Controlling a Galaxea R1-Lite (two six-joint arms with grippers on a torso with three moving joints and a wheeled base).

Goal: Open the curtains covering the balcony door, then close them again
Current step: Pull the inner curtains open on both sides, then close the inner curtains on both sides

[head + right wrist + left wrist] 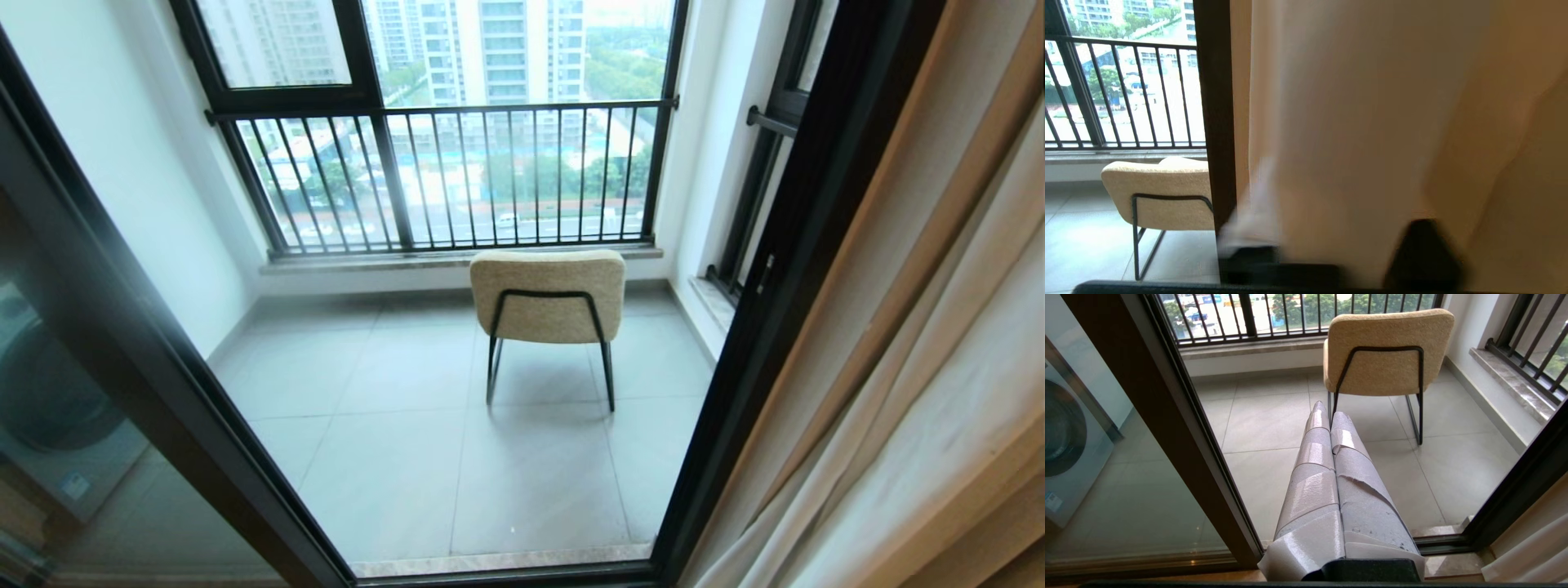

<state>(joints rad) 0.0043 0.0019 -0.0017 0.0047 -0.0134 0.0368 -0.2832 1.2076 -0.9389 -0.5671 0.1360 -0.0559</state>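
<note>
The curtains [922, 425] are bunched at the right side of the balcony door [784, 269], whose dark frame and glass stand uncovered. Tan drapes [906, 163] hang alongside the sheer white folds. In the right wrist view my right gripper [1331, 241] is pressed into the curtain fabric [1355, 122], which drapes over its middle next to the door frame [1214, 122]. My left gripper [1327, 410] is shut with nothing in it; it hangs low in front of the door opening, well left of the curtains [1531, 551]. Neither arm shows in the head view.
A beige chair [547, 294] on black legs stands on the tiled balcony floor, facing the black-barred railing window [449, 175]. Behind the left glass panel [73, 392] sits a washing machine [1065, 437]. The door track [1445, 543] crosses the floor.
</note>
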